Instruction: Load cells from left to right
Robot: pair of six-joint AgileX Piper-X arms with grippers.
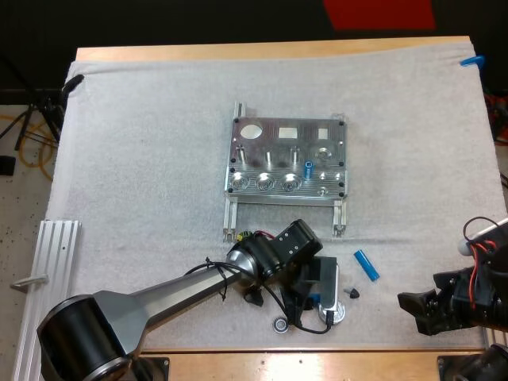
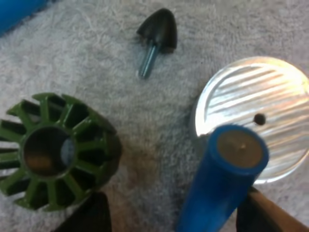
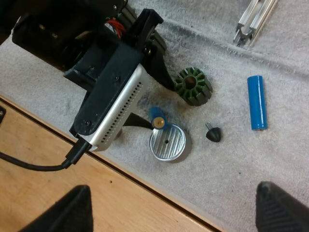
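One blue cell (image 2: 223, 180) at left hand (image 2: 174, 215)

Wooden table (image 1: 270, 51), light-toned, bare along its far and near edges. A white mat (image 1: 143, 159) with a towel-like nap covers nearly all of it. Left of the table: pale speckled floor (image 1: 20, 214) with black stand legs (image 1: 40, 97) on it, and a ribbed aluminium rail (image 1: 57, 262) just beside the mat's left edge.

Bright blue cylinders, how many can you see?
3 bright blue cylinders: one standing in the metal fixture, one lying on the white mat, one at the left gripper over the round metal disc. More may hide under the arm.
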